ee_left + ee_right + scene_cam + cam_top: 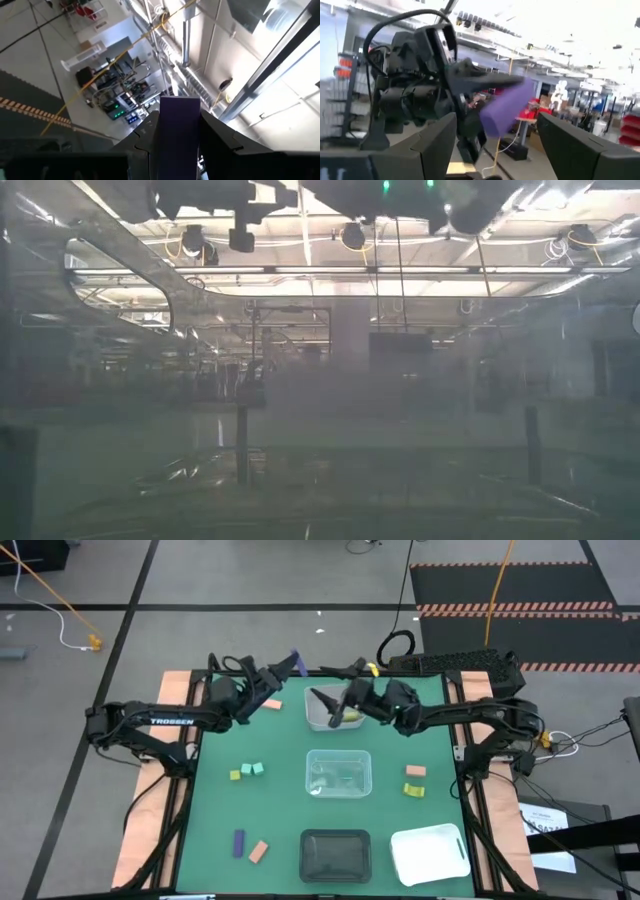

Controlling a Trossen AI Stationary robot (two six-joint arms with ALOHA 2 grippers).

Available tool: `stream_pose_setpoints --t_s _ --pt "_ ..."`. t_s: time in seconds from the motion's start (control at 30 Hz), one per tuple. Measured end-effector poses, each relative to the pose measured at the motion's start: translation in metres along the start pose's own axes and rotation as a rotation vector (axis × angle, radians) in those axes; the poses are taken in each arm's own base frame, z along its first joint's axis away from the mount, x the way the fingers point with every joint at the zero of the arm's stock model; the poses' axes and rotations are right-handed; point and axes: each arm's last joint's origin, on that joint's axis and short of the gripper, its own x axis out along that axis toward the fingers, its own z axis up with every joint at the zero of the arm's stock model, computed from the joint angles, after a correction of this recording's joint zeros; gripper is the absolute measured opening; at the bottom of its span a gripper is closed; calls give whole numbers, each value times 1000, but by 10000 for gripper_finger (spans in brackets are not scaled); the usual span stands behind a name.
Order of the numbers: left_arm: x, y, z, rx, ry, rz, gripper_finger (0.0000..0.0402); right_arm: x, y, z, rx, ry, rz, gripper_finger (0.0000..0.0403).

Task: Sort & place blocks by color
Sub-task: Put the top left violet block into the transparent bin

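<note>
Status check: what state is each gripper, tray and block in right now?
Left gripper: shut on the purple block, raised.
Right gripper: fingers open, above the far clear tray.
Far clear tray: holds a yellow-green block.
Middle clear tray: contents unclear.
Black tray: nothing visible inside.
White tray: nothing visible inside.
Loose blocks: lying outside the trays.

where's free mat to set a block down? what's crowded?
Free: bare green mat between the green pair and the middle clear tray; also front-left corner beside the purple block. Crowded: the far clear tray, where both arms meet.
</note>
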Motion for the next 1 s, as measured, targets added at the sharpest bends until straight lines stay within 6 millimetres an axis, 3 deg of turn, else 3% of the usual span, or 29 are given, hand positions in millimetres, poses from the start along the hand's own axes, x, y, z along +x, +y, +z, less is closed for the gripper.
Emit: stream_pose_setpoints --t_s 0.23,0.5,1.0 --pt "-2 -4 -5 -4 20 -16 103 24 12 -7 -103 51 -72 267" --pt "-3 -6 -8 15 49 -32 103 28 19 -12 -84 71 -102 262" --pt "-4 -4 -9 1 62 -11 103 27 23 -10 -165 78 -126 126"
